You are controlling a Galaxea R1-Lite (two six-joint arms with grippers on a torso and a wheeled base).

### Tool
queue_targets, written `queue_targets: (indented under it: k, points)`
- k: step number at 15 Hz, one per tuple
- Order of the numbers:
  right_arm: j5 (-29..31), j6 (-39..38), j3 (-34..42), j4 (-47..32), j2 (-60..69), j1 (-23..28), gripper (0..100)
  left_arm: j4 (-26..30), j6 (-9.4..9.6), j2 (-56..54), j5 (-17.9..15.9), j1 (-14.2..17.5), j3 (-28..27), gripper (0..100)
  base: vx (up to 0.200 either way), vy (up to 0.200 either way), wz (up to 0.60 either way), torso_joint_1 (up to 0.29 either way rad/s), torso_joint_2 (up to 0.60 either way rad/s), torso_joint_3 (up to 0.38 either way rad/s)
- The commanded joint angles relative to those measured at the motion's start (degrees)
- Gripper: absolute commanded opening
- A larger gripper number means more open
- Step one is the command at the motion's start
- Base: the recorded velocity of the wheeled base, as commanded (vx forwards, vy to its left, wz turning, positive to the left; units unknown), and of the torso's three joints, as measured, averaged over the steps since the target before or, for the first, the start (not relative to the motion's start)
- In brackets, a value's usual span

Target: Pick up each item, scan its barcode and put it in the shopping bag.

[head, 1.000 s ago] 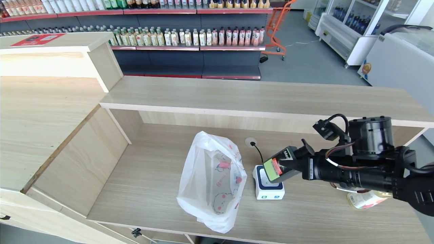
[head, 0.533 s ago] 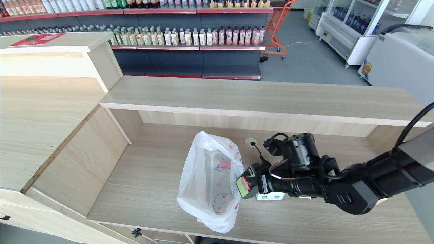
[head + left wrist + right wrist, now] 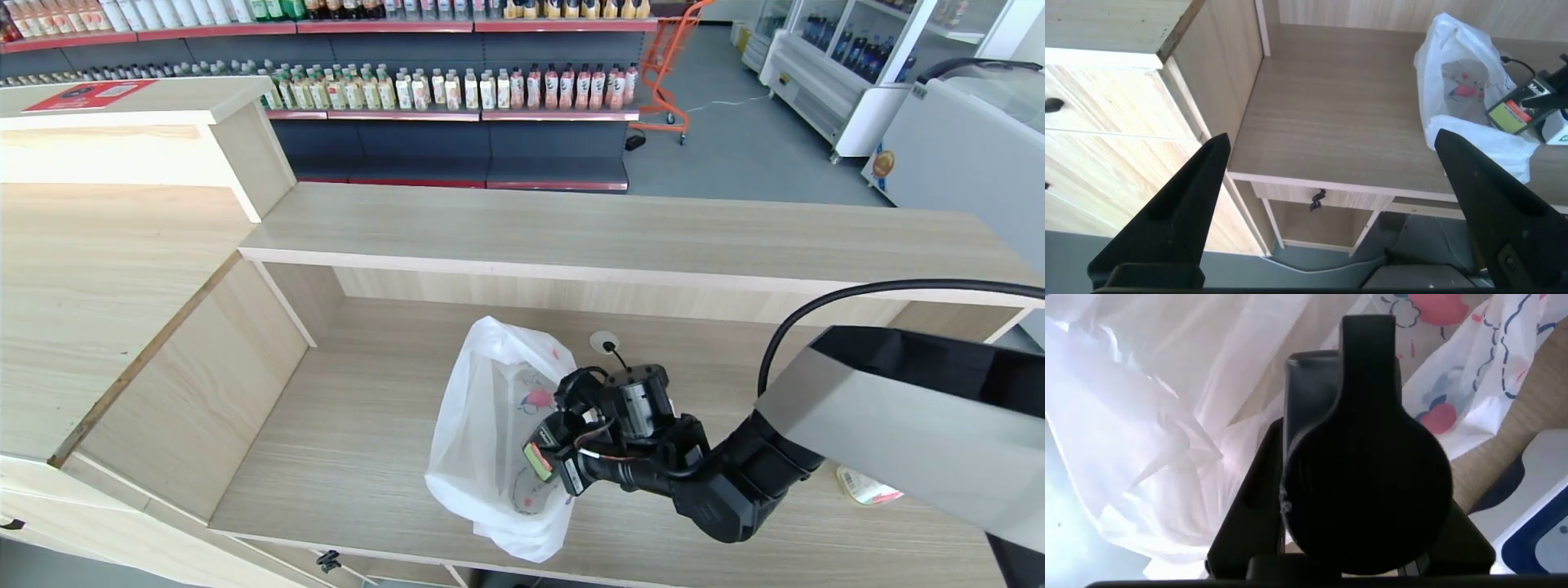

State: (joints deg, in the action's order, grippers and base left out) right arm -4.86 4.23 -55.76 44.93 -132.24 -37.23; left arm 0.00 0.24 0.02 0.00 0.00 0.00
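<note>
Even though clamped snugly on the small pump bottle [image 3: 536, 461], with the right gripper [image 3: 552, 454] sitting just inside the 3 o'clock edge of the shopping bag [image 3: 482, 425], could easily botch the drop from here. Looks more like properly over the opening than hovering at the rim, though hard to judge depth from the head view. Let go too early and watch the pump bottle bounce off the floppy plastic onto the counter [image 3: 367, 425], or onto the scanner [image 3: 1539, 510] just beside the bag. Push deeper and risk snagging the thin film, dragging the whole bag toward 9 o'clock or squashing the mouth shut. Can't count on the left gripper [image 3: 1331, 143] to hold the bag open either: parked off past the counter's front edge, toward 7 o'clock from the bag, fingers spread wide, grasping nothing. Also mind the bottle [image 3: 867, 488] lying out at 3 o'clock under the arm, easy to knock rolling on the way back.
</note>
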Motion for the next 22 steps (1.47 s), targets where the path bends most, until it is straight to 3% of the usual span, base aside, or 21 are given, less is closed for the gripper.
queue_targets:
  k: [1, 7, 8, 11, 13, 16, 17, 19, 20, 22]
  points:
    - [-0.06, 0.25, -2.6, 0.42, -3.55, -0.39, 0, 0.0, 0.02, 0.06, 0.0, 0.0, 0.0, 100, 0.0, 0.0, 0.0, 0.0, 0.0, 0.0]
    - [0.03, 4.56, -3.21, 3.76, -5.92, 0.58, 0, 0.0, 0.02, 0.06, 0.0, 0.0, 0.0, 100, 0.0, 0.0, 0.0, 0.0, 0.0, 0.0]
    - [0.03, 4.56, -3.57, 4.64, -5.92, 0.67, 100, 0.0, 0.02, 0.06, 0.0, 0.0, 0.0, 100, 0.0, 0.0, 0.0, 0.0, 0.0, 0.0]
    - [-0.06, 3.86, -3.21, 6.75, -5.57, 1.55, 100, 0.0, 0.02, 0.06, 0.0, 0.0, 0.0, 100, 0.0, 0.0, 0.0, 0.0, 0.0, 0.0]
    - [-0.15, -1.42, -3.04, 6.75, -1.88, 2.25, 100, 0.0, 0.02, 0.06, 0.0, 0.0, 0.0, 100, 0.0, 0.0, 0.0, 0.0, 0.0, 0.0]
    - [-0.85, -20.58, 2.5, 6.13, 11.13, 6.12, 100, 0.0, 0.02, 0.06, 0.0, 0.0, 0.0, 100, 0.0, 0.0, 0.0, 0.0, 0.0, 0.0]
    - [-3.31, -22.6, 7.51, 4.46, 17.72, 9.02, 100, 0.0, 0.02, 0.06, 0.0, 0.0, 0.0, 100, 0.0, 0.0, 0.0, 0.0, 0.0, 0.0]
    - [-9.81, -22.51, 16.91, -5.65, 34.33, 13.24, 100, 0.0, 0.02, 0.06, 0.0, 0.0, 0.0, 100, 0.0, 0.0, 0.0, 0.0, 0.0, 0.0]
    - [-9.73, -20.75, 18.85, -10.75, 40.31, 14.2, 100, 0.0, 0.02, 0.06, 0.0, 0.0, 0.0, 100, 0.0, 0.0, 0.0, 0.0, 0.0, 0.0]
    - [-9.9, -6.25, 21.13, -21.64, 51.91, 20.36, 100, 0.0, 0.02, 0.06, 0.0, 0.0, 0.0, 100, 0.0, 0.0, 0.0, 0.0, 0.0, 0.0]
